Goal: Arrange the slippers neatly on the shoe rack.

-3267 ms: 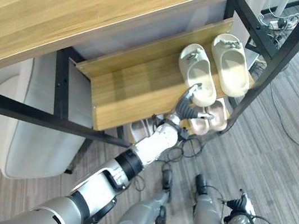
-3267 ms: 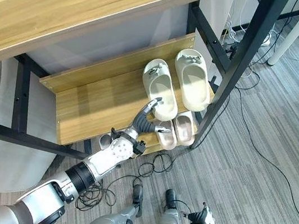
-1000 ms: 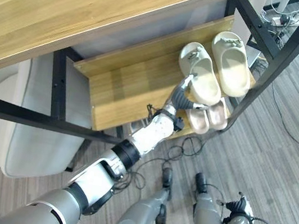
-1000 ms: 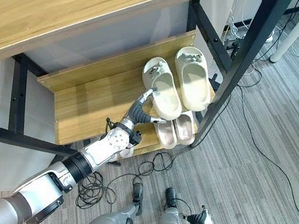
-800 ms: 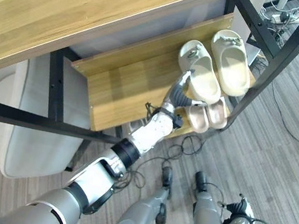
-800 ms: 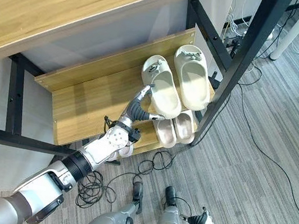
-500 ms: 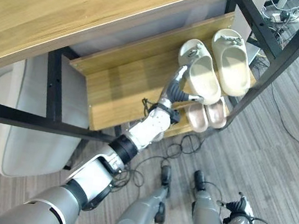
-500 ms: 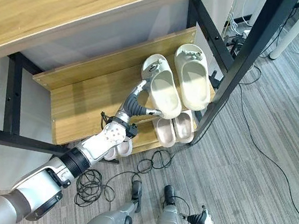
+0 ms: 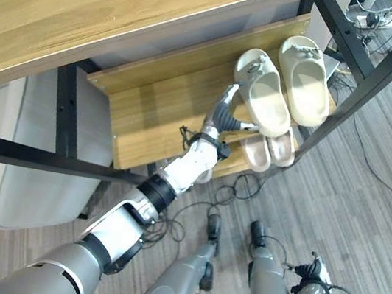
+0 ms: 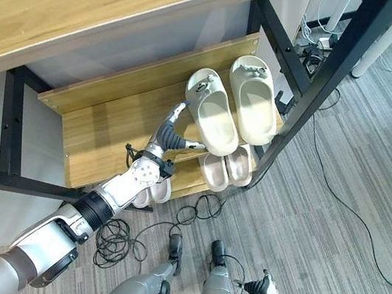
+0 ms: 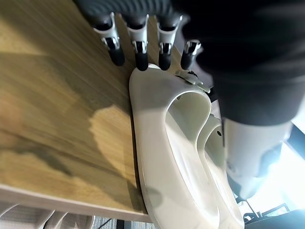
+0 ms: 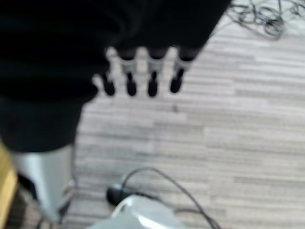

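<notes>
L hand (image 10: 169,134), fingers straight & holding nothing, tips at the near cream slipper (image 10: 212,118)'s side; its long axis runs along the fingers. R hand (image 12: 143,76) hangs far off, relaxed.

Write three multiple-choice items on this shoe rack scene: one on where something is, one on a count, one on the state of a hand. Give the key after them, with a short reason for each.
1. Where do the two cream slippers lie?
A. On the floor
B. On the wooden shelf, toward the robot's right end
C. On the top board

2. How many cream slippers are on that shelf?
A. One
B. Two
C. Four

3. What is the left hand doing?
A. Fingers straight, against the side of the nearer cream slipper
B. Curled round a cable
C. Hanging over the floor

Key:
1 B, both slippers sit side by side on the shelf near the black frame post.
2 B, one pair shows there; the pinkish slippers lie lower down.
3 A, the left wrist view shows straight fingers at the slipper's edge.
</notes>
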Motion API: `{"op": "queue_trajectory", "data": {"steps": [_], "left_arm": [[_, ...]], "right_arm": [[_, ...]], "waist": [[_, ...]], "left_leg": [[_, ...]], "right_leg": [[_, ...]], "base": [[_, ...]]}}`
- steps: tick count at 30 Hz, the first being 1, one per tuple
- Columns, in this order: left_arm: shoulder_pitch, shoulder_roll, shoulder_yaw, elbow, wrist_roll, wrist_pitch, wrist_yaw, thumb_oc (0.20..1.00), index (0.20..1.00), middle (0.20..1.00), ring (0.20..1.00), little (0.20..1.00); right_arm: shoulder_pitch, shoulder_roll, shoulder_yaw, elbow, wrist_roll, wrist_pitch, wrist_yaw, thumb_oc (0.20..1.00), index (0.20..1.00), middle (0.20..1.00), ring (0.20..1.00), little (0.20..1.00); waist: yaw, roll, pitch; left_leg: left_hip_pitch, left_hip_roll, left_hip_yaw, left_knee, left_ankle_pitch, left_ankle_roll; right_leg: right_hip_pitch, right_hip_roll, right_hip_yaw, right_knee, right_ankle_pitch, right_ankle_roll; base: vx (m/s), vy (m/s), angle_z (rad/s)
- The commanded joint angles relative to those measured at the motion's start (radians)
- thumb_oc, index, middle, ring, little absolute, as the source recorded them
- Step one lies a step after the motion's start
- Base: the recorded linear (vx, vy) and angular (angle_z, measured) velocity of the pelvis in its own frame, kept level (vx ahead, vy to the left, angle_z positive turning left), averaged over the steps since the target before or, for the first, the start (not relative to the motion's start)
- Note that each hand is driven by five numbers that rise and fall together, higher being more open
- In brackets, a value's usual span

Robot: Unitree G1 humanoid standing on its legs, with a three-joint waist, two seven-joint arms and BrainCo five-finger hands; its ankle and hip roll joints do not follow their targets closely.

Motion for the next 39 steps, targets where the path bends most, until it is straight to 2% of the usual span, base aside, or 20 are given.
{"op": "queue_trajectory", "data": {"steps": [1,39], "left_arm": [[-0.092,-0.05,0.03,0.07,0.044,-0.036,0.041,1.0,1.0,1.0,1.0,1.0],[-0.095,-0.11,0.002,0.088,0.032,-0.046,0.041,1.0,1.0,1.0,1.0,1.0]], "right_arm": [[0.006,-0.032,0.01,-0.008,-0.008,-0.007,-0.015,1.0,1.0,1.0,1.0,1.0],[-0.011,-0.027,0.01,0.007,0.018,-0.015,-0.021,1.0,1.0,1.0,1.0,1.0]], "waist": [[0.011,0.011,-0.03],[0.007,0.002,-0.019]], "left_leg": [[-0.078,-0.063,-0.063,0.053,-0.021,0.009],[-0.096,-0.062,-0.058,0.072,-0.028,0.011]], "right_leg": [[-0.053,-0.01,-0.042,0.066,-0.041,0.022],[-0.079,-0.006,-0.042,0.094,-0.045,0.017]], "base": [[0.0,0.0,0.0],[0.0,0.0,0.0]]}}
